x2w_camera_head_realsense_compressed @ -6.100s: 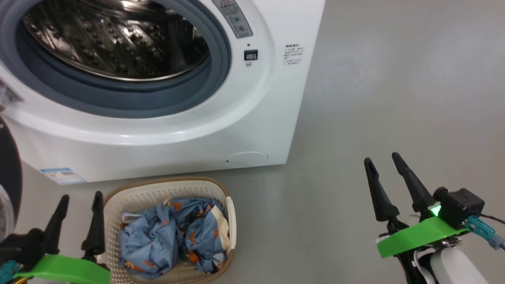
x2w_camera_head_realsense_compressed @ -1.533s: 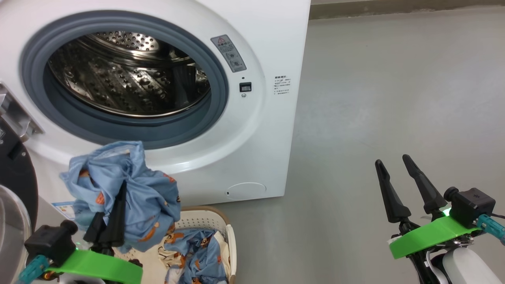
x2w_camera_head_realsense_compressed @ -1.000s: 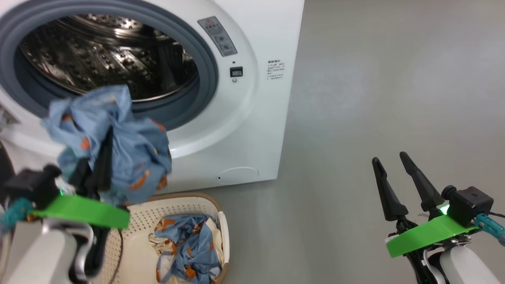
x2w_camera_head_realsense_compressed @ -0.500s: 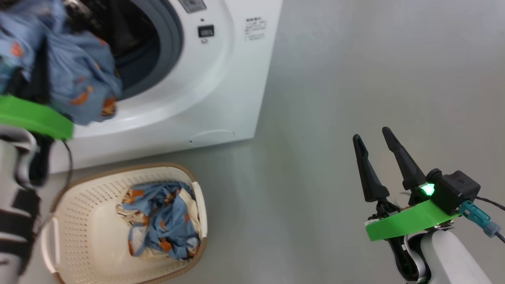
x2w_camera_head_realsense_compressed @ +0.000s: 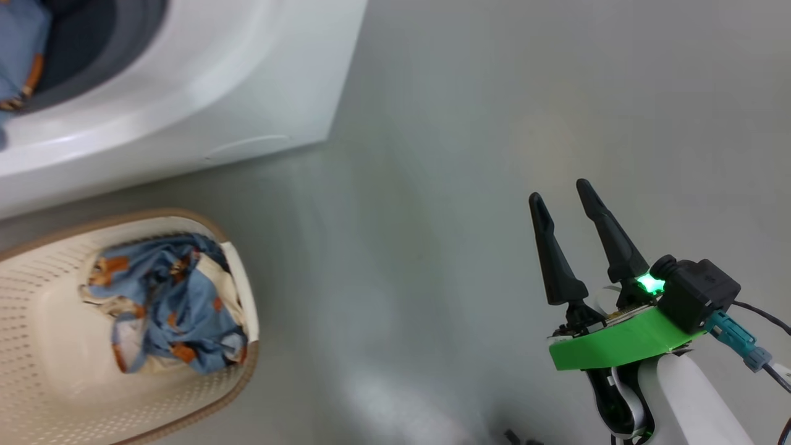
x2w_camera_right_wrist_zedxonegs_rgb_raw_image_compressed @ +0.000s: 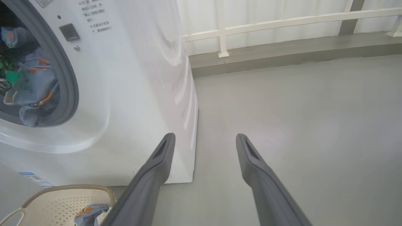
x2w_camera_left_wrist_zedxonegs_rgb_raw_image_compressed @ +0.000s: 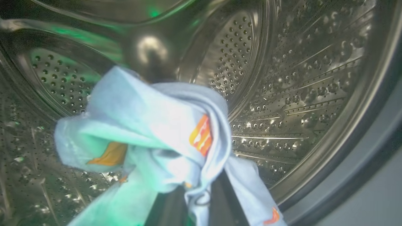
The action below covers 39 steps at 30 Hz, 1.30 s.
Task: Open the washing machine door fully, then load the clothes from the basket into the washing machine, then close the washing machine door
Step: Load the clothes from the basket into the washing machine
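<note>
Steel drum, left arm: your left arm reaches into the washing machine (x2w_camera_right_wrist_zedxonegs_rgb_raw_image_compressed: 132, 78). Its wrist view looks along the fingers at the perforated drum (x2w_camera_left_wrist_zedxonegs_rgb_raw_image_compressed: 298, 78) wall and back.
Right arm: it sits low at the lower right of the head view. The pale forearm rises to a green bracket (x2w_camera_head_realsense_compressed: 618, 340), with the fingers pointing up that view over the bare grey floor (x2w_camera_head_realsense_compressed: 432, 154), off to the machine's right side.
Left tool (x2w_camera_left_wrist_zedxonegs_rgb_raw_image_compressed: 194, 204): clamped on a bundle of the clothes (x2w_camera_left_wrist_zedxonegs_rgb_raw_image_compressed: 150, 125). Light blue cloth with orange print bunches over the fingertips and hides them. You cannot tell whether the bundle touches the drum.
Right tool (x2w_camera_head_realsense_compressed: 559, 190): spread wide, with nothing between its two dark fingers and touching nothing.
Bundle from outside: in the right wrist view the blue cloth sits within the grey-blue rubber ring (x2w_camera_right_wrist_zedxonegs_rgb_raw_image_compressed: 67, 78), inside the opening.
Remaining clothes: a crumpled blue and cream pile lies at the right end of the basket (x2w_camera_head_realsense_compressed: 37, 371), which stands on the floor just in front of the machine.
Change from half a second ago: then the bundle hung at the mouth of the opening, over its lower rim; now it is in the drum. The head camera has swung, so machine and basket lie further left in that view, and neither has moved. The basket pile and the right tool's spread look the same.
</note>
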Tool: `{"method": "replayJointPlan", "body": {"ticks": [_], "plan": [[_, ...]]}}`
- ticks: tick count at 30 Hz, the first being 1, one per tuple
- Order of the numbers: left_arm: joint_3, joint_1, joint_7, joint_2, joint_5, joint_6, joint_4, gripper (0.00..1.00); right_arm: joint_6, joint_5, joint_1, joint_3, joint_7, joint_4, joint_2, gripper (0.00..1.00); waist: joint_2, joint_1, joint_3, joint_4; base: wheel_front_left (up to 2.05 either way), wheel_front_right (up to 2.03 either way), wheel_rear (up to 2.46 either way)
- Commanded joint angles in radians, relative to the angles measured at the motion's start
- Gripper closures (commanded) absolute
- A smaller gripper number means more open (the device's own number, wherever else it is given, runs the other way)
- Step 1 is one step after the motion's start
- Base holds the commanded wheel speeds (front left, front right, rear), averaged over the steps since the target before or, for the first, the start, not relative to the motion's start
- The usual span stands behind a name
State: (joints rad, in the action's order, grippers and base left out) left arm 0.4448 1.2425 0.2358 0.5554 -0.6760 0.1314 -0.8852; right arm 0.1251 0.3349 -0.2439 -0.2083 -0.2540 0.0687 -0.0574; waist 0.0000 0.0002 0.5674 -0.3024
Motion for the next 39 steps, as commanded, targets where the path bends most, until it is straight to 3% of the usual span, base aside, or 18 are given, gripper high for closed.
{"method": "replayJointPlan", "body": {"ticks": [1, 6, 12, 14, 15, 16, 19, 23, 29, 39], "plan": [[-0.005, 0.052, -0.003, 0.061, 0.009, -0.001, 0.005, 1.00, 0.006, -0.010, -0.002, -0.022, -0.008, -0.032, 0.004, 0.00, 0.0000, -0.0002, 0.105, -0.089, 0.00, 0.00, 0.00], [0.019, 0.167, 0.021, 0.093, 0.057, -0.001, 0.021, 1.00, 0.006, 0.006, 0.004, -0.025, -0.008, -0.056, 0.007, 0.00, 0.0000, -0.0002, 0.151, -0.107, 0.00, 0.00, 0.00], [-0.115, 0.195, 0.026, 0.098, 0.158, -0.028, 0.189, 1.00, 0.006, 0.031, 0.005, -0.024, -0.008, -0.068, 0.007, 0.00, 0.0000, -0.0002, 0.171, -0.106, 0.00, 0.00, 0.00], [-0.146, 0.166, 0.026, 0.084, 0.177, -0.030, 0.186, 0.96, 0.006, 0.038, 0.005, -0.030, -0.008, -0.063, 0.007, 0.00, 0.0000, -0.0002, 0.165, -0.101, 0.00, 0.00, 0.00], [-0.150, 0.150, 0.026, 0.074, 0.180, -0.031, 0.154, 0.60, 0.006, 0.040, 0.004, -0.034, -0.008, -0.060, 0.007, 0.00, 0.0000, -0.0002, 0.160, -0.098, 0.00, 0.00, 0.00], [-0.148, 0.142, 0.026, 0.066, 0.184, -0.030, 0.122, 0.00, 0.006, 0.041, 0.004, -0.038, -0.008, -0.056, 0.007, 0.00, 0.0000, -0.0002, 0.155, -0.096, 0.00, 0.00, 0.00], [-0.130, 0.146, 0.000, 0.046, 0.187, -0.030, 0.004, 0.00, 0.006, 0.042, -0.001, -0.046, -0.008, -0.046, 0.007, 0.00, 0.0000, -0.0002, 0.142, -0.089, 0.00, 0.00, 0.00], [-0.111, 0.166, -0.126, 0.022, 0.176, -0.034, -0.139, 0.00, 0.006, 0.038, -0.005, -0.047, -0.008, -0.034, 0.007, 0.00, 0.0000, -0.0002, 0.122, -0.083, 0.00, 0.00, 0.00], [-0.099, 0.187, -0.168, 0.000, 0.163, -0.024, -0.223, 0.00, 0.006, 0.037, -0.008, -0.047, -0.008, -0.024, 0.007, 0.00, 0.0000, -0.0002, 0.101, -0.079, 0.00, 0.00, 0.00], [-0.081, 0.118, -0.034, -0.044, 0.131, -0.004, -0.275, 0.00, 0.006, 0.022, -0.020, -0.042, -0.008, -0.007, 0.007, 0.00, 0.0000, -0.0002, 0.034, -0.045, 0.00, 0.00, 0.00]]}}
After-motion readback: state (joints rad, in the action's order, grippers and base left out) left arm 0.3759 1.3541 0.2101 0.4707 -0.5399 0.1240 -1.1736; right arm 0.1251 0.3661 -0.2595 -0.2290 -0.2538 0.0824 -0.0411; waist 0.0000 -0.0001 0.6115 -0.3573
